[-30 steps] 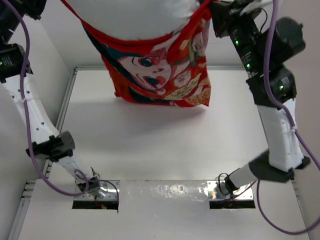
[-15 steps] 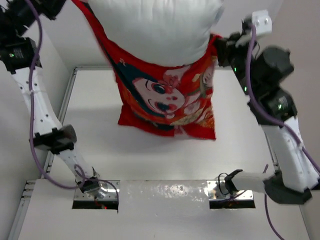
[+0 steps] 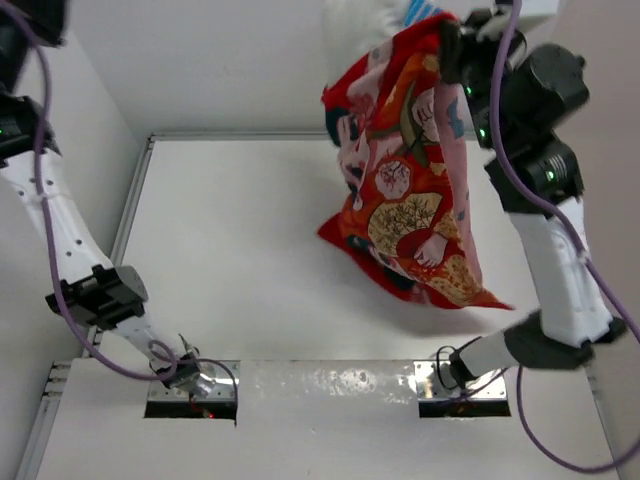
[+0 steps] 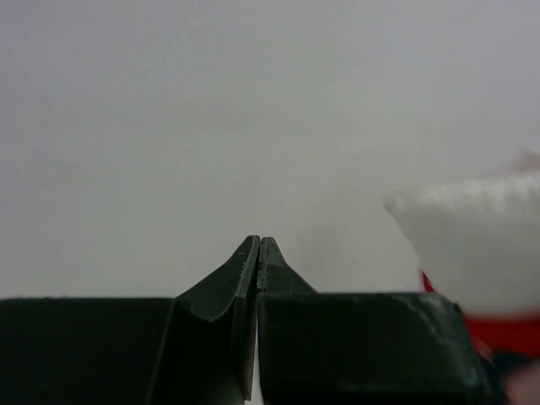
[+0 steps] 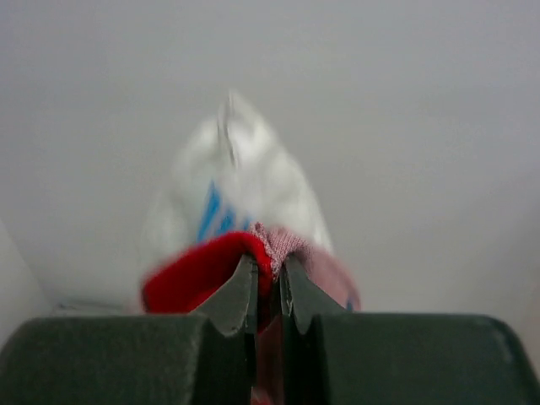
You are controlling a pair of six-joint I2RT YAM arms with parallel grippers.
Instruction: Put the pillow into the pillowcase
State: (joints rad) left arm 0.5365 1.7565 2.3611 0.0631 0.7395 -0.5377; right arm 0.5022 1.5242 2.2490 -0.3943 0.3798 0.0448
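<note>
The red pillowcase [image 3: 410,190] with doll faces and yellow fans hangs from my right gripper [image 3: 448,45] at the upper right, its lower corner dangling over the table. My right gripper [image 5: 266,274] is shut on the pillowcase's red and pink edge [image 5: 253,253]. The white pillow [image 3: 375,15] pokes out of the top, its white-blue tag [image 5: 215,211] showing; much of it is still outside the pillowcase. My left gripper [image 4: 258,253] is shut and empty, and out of the top view at the upper left. The pillow's corner [image 4: 472,236] shows at the left wrist view's right.
The white table [image 3: 230,260] has a raised rim along its left and far sides. Purple cables run along both arms. Two metal base plates [image 3: 190,385] sit at the near edge.
The left gripper has let go of the pillowcase and pulled away. The pillowcase with the pillow has swung right and now hangs from the right gripper alone.
</note>
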